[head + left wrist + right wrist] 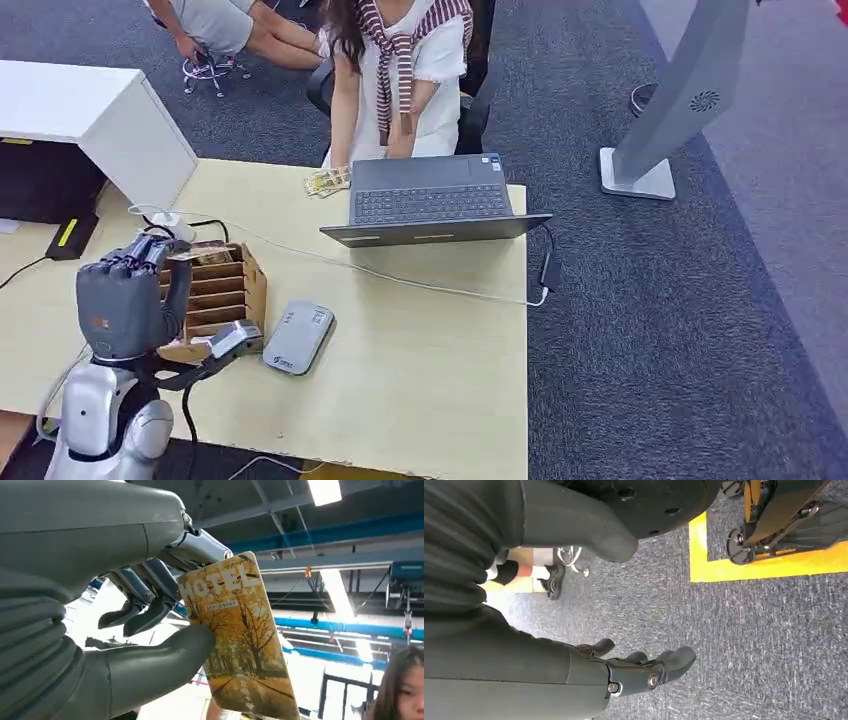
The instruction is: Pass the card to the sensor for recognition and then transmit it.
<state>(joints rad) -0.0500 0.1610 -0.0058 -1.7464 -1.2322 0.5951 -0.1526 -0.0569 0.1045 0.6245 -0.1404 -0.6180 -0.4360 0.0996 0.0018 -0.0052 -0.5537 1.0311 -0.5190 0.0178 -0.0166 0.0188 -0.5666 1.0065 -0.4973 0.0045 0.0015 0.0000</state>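
- The card [239, 640], a yellow hotel key card printed with an avenue of autumn trees and the word "MOTEL", is pinched between the thick thumb and the darker fingers [150, 587] of the left robot hand [150, 630]; in the left wrist view most of the card sticks out past the grip, with ceiling lights and blue beams behind it.
- In the head view the left robot hand [125, 300] is raised above the desk's [420, 380] left part, just in front of a wooden card rack [225, 290] whose slots hold more cards.
- A grey card sensor [298, 336] lies flat on the desk just beside the rack, toward the near edge, with a thin white cable [400, 278] running across the desk behind it.
- An open laptop [430, 205] stands at the far edge of the desk, and a person in a white top with a striped scarf [400, 70] sits behind it; a few more cards [327, 181] lie by the laptop's left corner.
- The right robot hand [644, 672] hangs over grey carpet [749, 640] holding nothing, its fingers loosely apart, near a yellow floor marking [764, 565].
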